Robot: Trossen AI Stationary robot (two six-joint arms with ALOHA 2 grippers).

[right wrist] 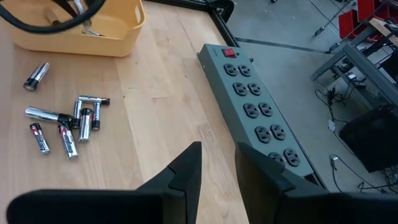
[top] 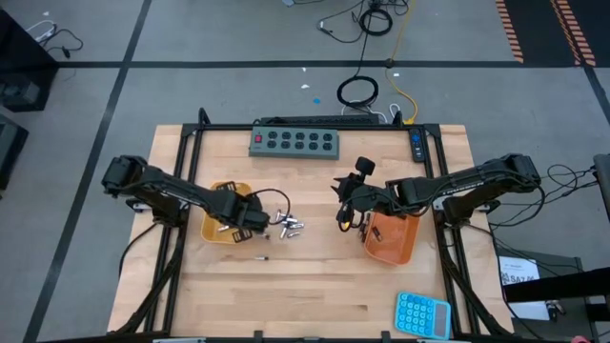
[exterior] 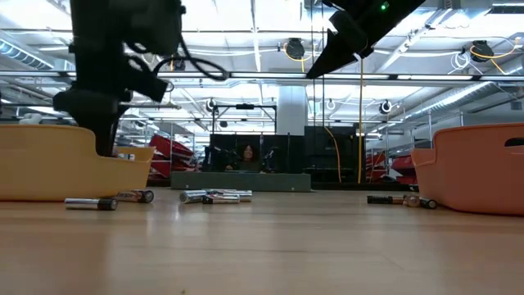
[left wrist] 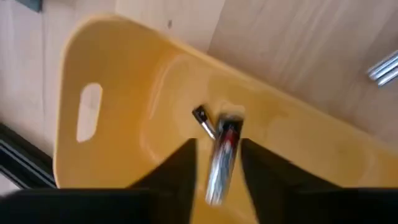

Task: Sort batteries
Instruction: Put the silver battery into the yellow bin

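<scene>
My left gripper (left wrist: 217,165) points down into the yellow tray (top: 217,229), open, with a silver battery (left wrist: 221,155) upright and blurred between its fingers. Another battery (left wrist: 203,119) lies on the tray's floor. A heap of silver batteries (top: 288,229) lies on the table right of that tray, and one small battery (top: 264,257) lies nearer the front. My right gripper (right wrist: 217,165) hangs above the table left of the orange tray (top: 393,240), its fingers a little apart with nothing between them. More batteries (exterior: 401,199) lie beside the orange tray. My left gripper has the silver battery (left wrist: 219,177) standing between its two fingers, which point down over the yellow tray. A thin gap shows beside one finger (left wrist: 183,171). The battery is blurred, and I cannot tell whether either finger touches it.
A grey power strip (top: 295,142) lies along the table's far edge. A blue calculator (top: 422,313) sits at the near right corner. Bare wood lies between the two trays toward the front edge.
</scene>
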